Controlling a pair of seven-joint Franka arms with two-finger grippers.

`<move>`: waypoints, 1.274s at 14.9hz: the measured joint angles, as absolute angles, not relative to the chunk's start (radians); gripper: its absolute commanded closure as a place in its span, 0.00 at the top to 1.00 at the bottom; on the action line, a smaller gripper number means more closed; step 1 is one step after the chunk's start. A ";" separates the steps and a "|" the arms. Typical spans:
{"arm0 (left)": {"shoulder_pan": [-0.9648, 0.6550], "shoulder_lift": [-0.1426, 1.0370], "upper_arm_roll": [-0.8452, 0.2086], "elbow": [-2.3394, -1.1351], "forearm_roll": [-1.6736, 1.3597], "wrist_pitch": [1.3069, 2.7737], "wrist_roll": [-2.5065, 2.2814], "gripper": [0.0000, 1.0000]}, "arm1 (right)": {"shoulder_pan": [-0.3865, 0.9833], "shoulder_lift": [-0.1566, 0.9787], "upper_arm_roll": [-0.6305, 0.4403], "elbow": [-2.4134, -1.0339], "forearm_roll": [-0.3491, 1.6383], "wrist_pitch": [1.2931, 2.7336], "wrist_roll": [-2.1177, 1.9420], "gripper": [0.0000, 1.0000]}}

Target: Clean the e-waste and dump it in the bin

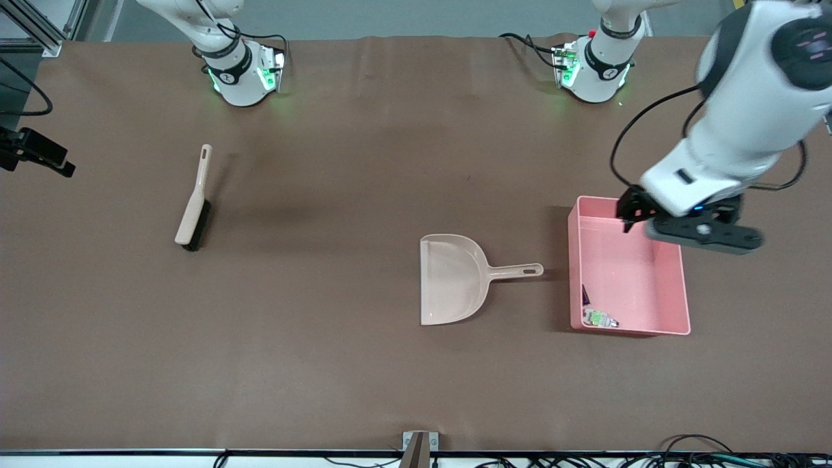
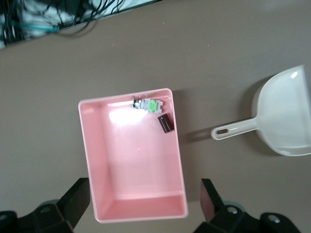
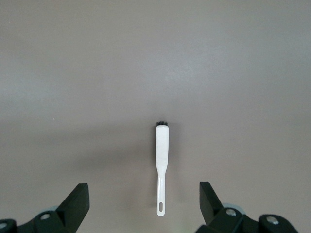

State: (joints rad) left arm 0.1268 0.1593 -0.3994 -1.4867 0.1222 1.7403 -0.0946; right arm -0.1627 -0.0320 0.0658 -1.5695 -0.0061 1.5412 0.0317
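In the front view, the left gripper point(image 1: 634, 218) hangs over the bin point(image 1: 676, 325), above the bin's edge that is farther from the front camera. It holds nothing. The bin is a pink tub with tall walls; it stands toward the left arm's end of the table, and its long axis runs from the robots' edge of the table to the camera's edge. The e-waste lies inside, in the bin's corner nearest to the camera and to the dustpan point(image 1: 448, 279): the switch-like component point(image 1: 598, 318) and, just beside it, the maroon cylinder point(image 1: 585, 296). The beige dustpan lies flat near the middle of the table, with its handle pointing at the bin but not touching it. The brush point(image 1: 194, 201) lies well apart, toward the right arm's end, its handle pointing to the robots' edge. The right gripper is partly seen at the left edge of this view.

In the left wrist view, the left gripper point(image 2: 146, 206) has its jaws wide apart, with one finger point(image 2: 77, 199) outside each long wall of the bin point(image 2: 92, 160). The switch-like component point(image 2: 148, 104) and the maroon cylinder point(image 2: 165, 123) lie close together in one corner. The dustpan point(image 2: 286, 121) lies beside the bin.

In the right wrist view, the right gripper point(image 3: 143, 204) waits high over the brush point(image 3: 162, 155), jaws wide and empty.
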 measured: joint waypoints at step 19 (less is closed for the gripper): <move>-0.008 -0.087 -0.128 -1.648 -0.009 1.588 -0.100 1.00 | -0.161 -0.039 0.068 -1.569 -0.006 1.532 0.032 1.00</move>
State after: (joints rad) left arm -0.0078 -0.0868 -0.1284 -1.6482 -0.0087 1.5877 -0.1001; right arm -0.1608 -0.0390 0.0685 -1.5694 -0.0061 1.5324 0.0323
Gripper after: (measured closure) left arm 0.000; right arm 0.000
